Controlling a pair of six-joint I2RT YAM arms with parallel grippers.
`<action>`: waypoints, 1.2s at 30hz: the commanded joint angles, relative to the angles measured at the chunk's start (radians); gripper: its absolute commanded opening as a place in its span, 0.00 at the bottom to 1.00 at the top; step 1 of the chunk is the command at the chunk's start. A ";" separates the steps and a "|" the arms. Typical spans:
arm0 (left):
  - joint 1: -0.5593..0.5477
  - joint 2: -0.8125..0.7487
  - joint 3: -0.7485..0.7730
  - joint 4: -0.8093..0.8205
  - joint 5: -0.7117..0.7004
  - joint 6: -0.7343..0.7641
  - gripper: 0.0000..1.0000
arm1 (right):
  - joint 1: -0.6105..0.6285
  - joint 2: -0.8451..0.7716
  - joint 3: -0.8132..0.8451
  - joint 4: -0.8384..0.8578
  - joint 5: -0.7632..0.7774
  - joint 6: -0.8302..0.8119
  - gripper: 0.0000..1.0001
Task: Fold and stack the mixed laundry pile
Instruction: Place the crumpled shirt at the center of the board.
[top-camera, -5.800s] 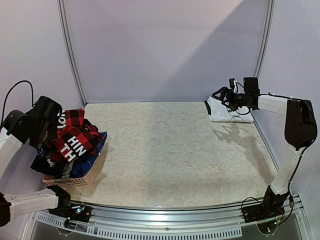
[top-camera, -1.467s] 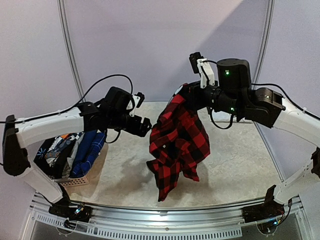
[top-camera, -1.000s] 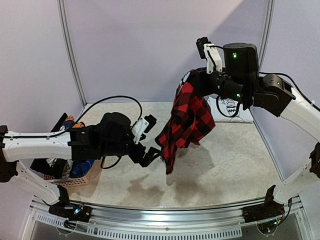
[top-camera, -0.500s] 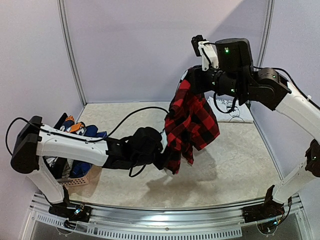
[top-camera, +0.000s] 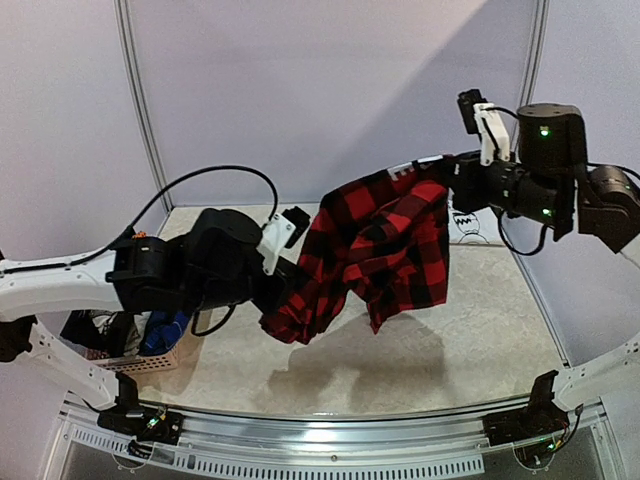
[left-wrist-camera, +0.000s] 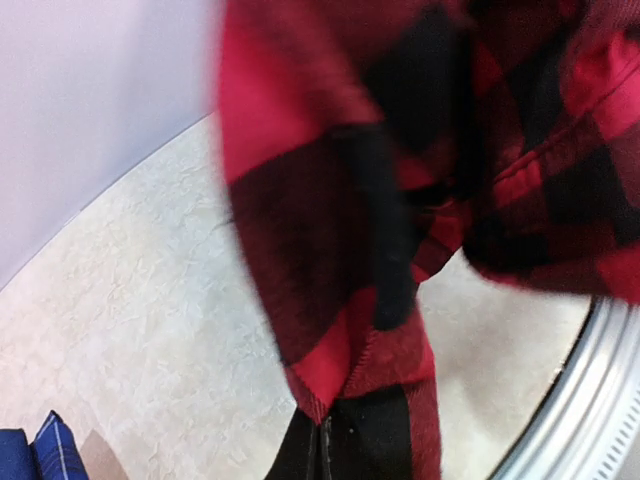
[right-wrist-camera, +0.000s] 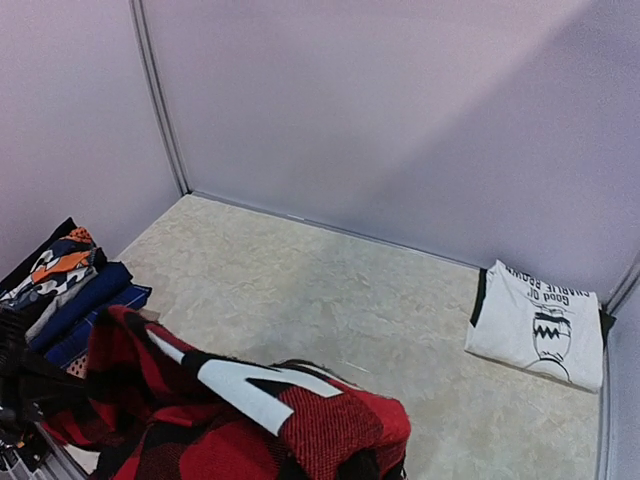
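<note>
Red-black plaid shirt (top-camera: 380, 240) with white lettering hangs in the air over the middle of the table (top-camera: 470, 340), stretched between the two arms and touching nothing beneath it. The right gripper (top-camera: 450, 182) is clamped on an upper edge of it, high above the far right part of the table. The left gripper (left-wrist-camera: 325, 452) is pinched tight on a hem lower down and nearer the left edge. The cloth therefore runs as a slanted sheet from high right to low left, with a loose flap sagging from its middle. Holding the red-black plaid shirt at two spread points looks meant to pull it out of its crumple so it can be lowered flat onto the bare middle of the table for folding. Whether the two grips sit on matching corners cannot be told, since the left wrist view is blurred and shows only hem and checks. A folded white T-shirt (right-wrist-camera: 537, 325) with a dark print lies flat in the far right corner, well apart from the hanging garment. It probably marks where the stack is being built, kept clear of the folding space. The rest of the mixed laundry pile (right-wrist-camera: 72, 278), navy, blue plaid and orange-patterned pieces, sits bundled in the small pinkish woven basket (top-camera: 135, 362) at the left edge toward the near corner, waiting its turn, so most of the task seems to lie ahead.
</note>
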 joint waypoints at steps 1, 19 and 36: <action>-0.010 -0.092 0.013 -0.196 0.112 -0.049 0.00 | -0.035 -0.119 -0.079 -0.116 0.099 0.072 0.00; 0.401 0.133 0.007 -0.176 0.532 -0.194 0.00 | -0.536 0.152 -0.465 0.071 -0.472 0.136 0.00; 0.616 0.515 0.068 -0.115 0.449 -0.221 0.00 | -0.588 0.656 -0.188 0.108 -0.574 0.051 0.03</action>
